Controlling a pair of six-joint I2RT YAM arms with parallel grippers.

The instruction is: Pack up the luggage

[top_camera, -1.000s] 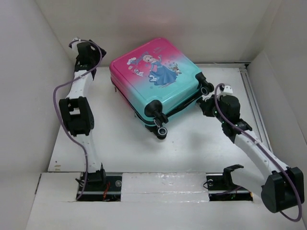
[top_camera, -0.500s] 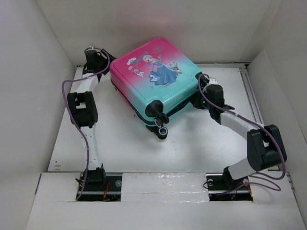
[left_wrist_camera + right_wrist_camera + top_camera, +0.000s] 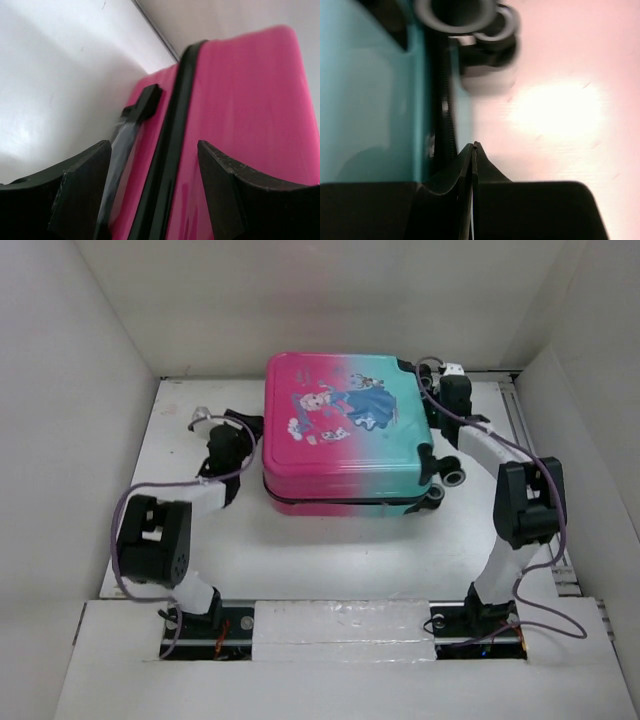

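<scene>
The luggage point(image 3: 345, 435) lies flat and closed at the back middle of the table, pink half on the left, teal half on the right, princess print up. My left gripper point(image 3: 248, 452) is open at its pink left side. In the left wrist view the fingers point(image 3: 85, 185) stand either side of the black seam point(image 3: 170, 150), close to the pink shell point(image 3: 250, 125). My right gripper point(image 3: 432, 390) is shut at the teal far right corner. In the right wrist view its tip point(image 3: 474, 147) sits beside the zip point(image 3: 445, 115), below a wheel point(image 3: 470, 20).
White walls close the table at the back and on both sides. Two wheels point(image 3: 448, 472) stick out at the luggage's near right corner. A black handle bracket point(image 3: 145, 102) shows on the pink side. A rail point(image 3: 530, 440) runs along the right edge.
The luggage has turned from a skewed pose to square and shifted right. My left arm has swung down to its left side. My right arm has reached to its far right corner.
</scene>
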